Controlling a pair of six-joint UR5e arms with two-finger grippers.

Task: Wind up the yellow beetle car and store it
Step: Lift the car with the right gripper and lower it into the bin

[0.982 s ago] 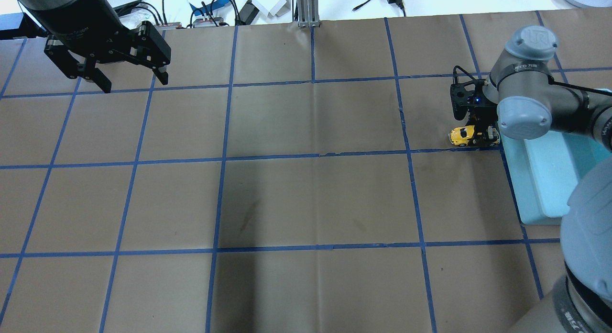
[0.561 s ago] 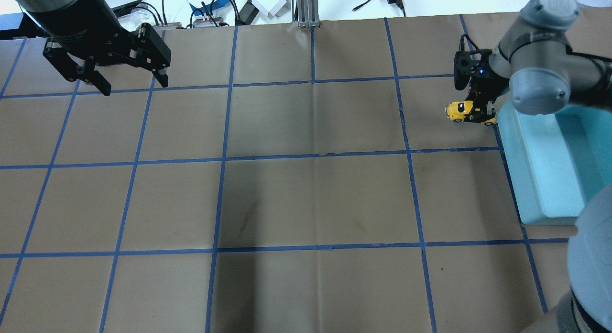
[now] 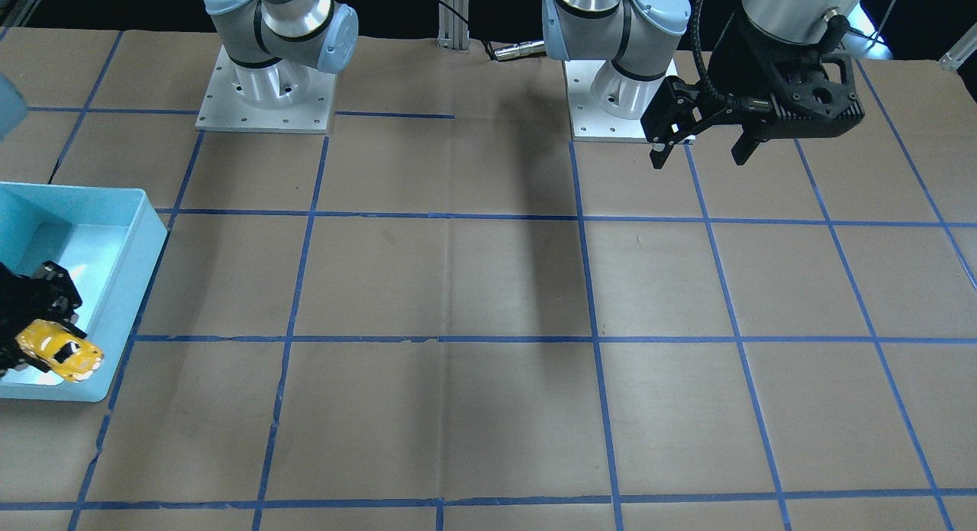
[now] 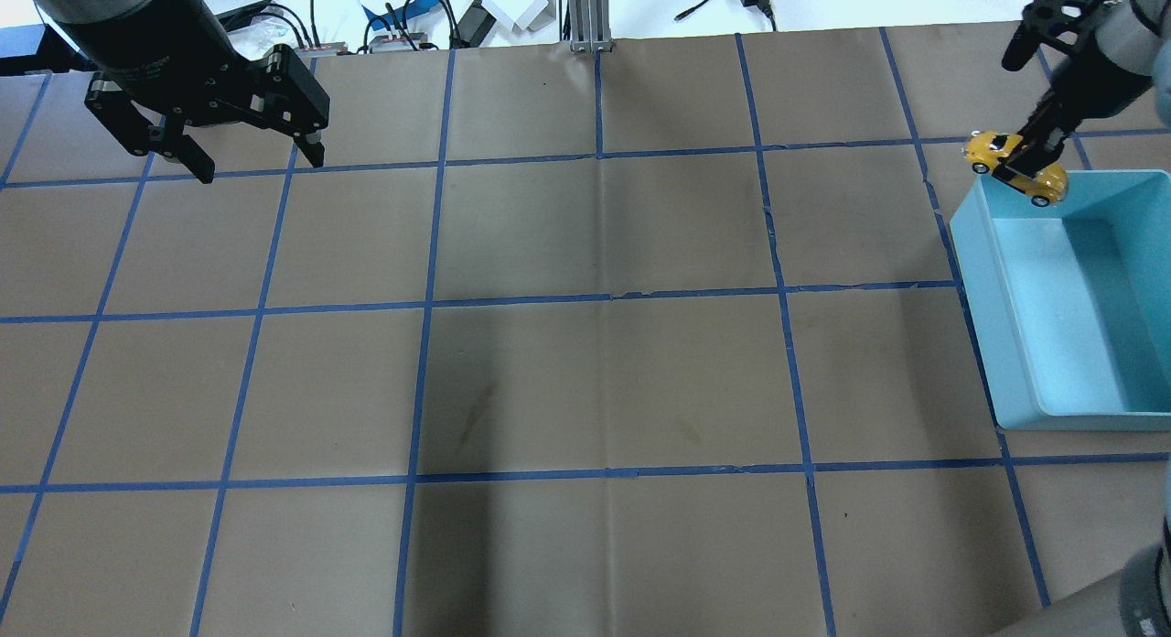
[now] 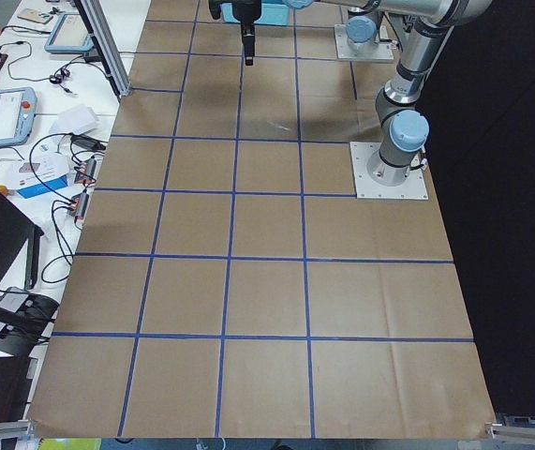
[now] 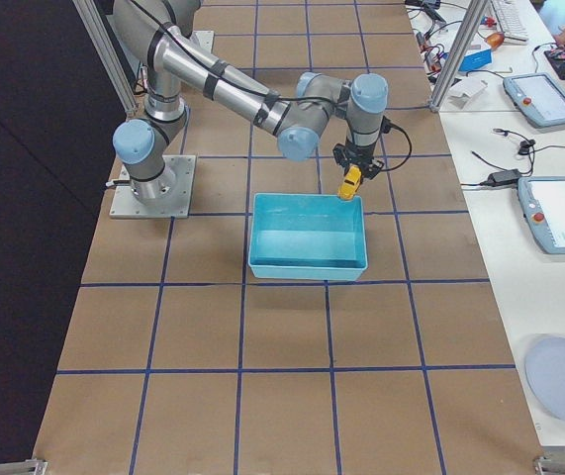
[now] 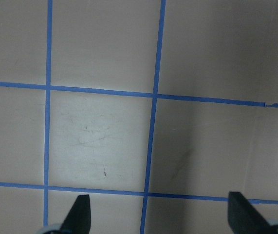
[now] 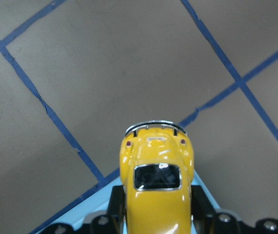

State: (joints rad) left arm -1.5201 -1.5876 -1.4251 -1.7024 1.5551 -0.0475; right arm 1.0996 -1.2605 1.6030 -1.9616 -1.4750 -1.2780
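Up it went! The right gripper (image 4: 1032,161) kept its fingers clamped on the yellow beetle car (image 4: 1011,164), which had left the table (image 4: 595,390) and hung over the blue bin's (image 4: 986,289) corner rim. The left gripper (image 4: 259,166) idled far off, fingers spread wide.

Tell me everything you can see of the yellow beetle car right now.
The yellow beetle car is a small, glossy toy with a rounded body, dark windows, a silver bumper, two tiny red lights and black wheels. The right pincer is shut on its sides and holds it in the air, tilted, over a corner of the light blue bin. Part of the car overhangs the brown paper outside the rim. Nothing but the pincer seems to touch it, and no wheel rests on anything.
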